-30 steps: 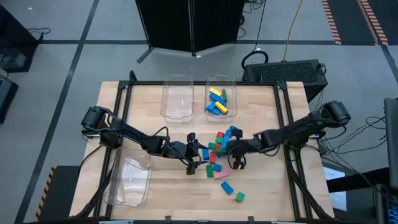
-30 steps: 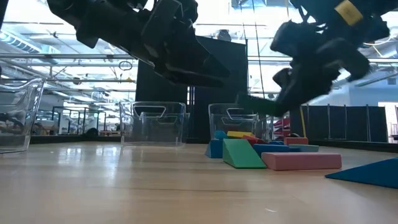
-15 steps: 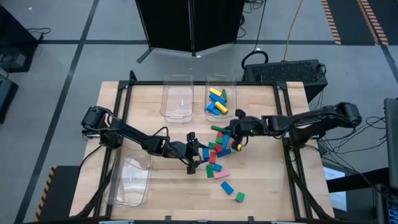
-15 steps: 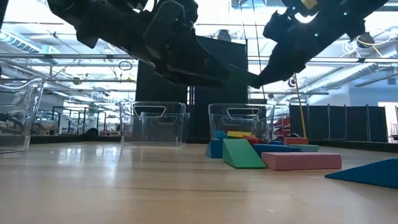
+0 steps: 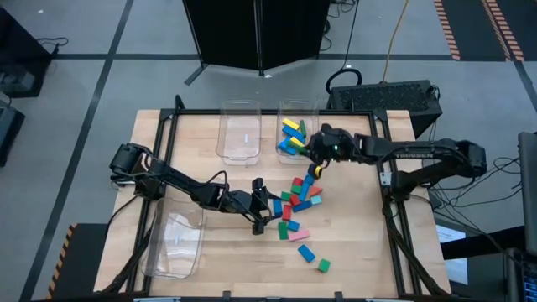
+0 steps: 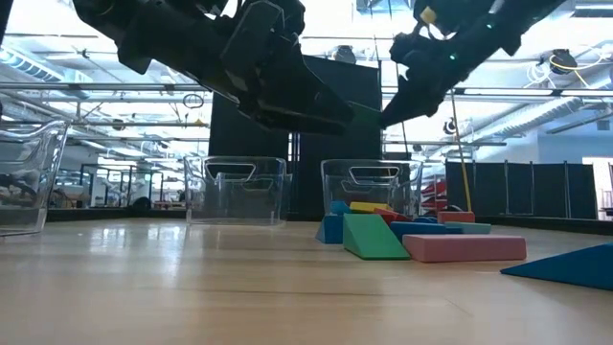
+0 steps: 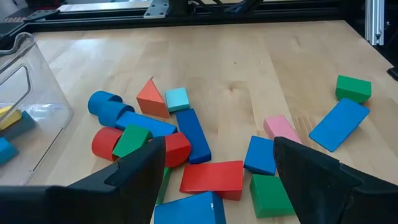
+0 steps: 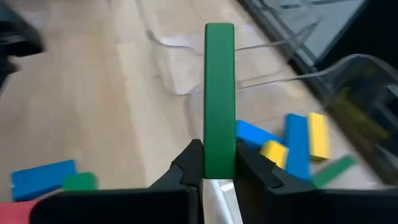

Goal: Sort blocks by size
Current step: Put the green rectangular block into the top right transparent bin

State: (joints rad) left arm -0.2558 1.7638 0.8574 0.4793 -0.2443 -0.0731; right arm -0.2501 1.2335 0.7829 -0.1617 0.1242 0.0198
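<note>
three clear bins (image 5: pixel 237 132), two arms (image 5: pixel 180 186)

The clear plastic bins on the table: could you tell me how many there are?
3: an empty bin at the table's far edge, a bin holding blocks just right of it, and one at the near left corner. None seems hidden.

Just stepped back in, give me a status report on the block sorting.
Right gripper shut on long green block, at bin with blocks. Left gripper open, hovering over loose block pile. Nothing in the way.
</note>
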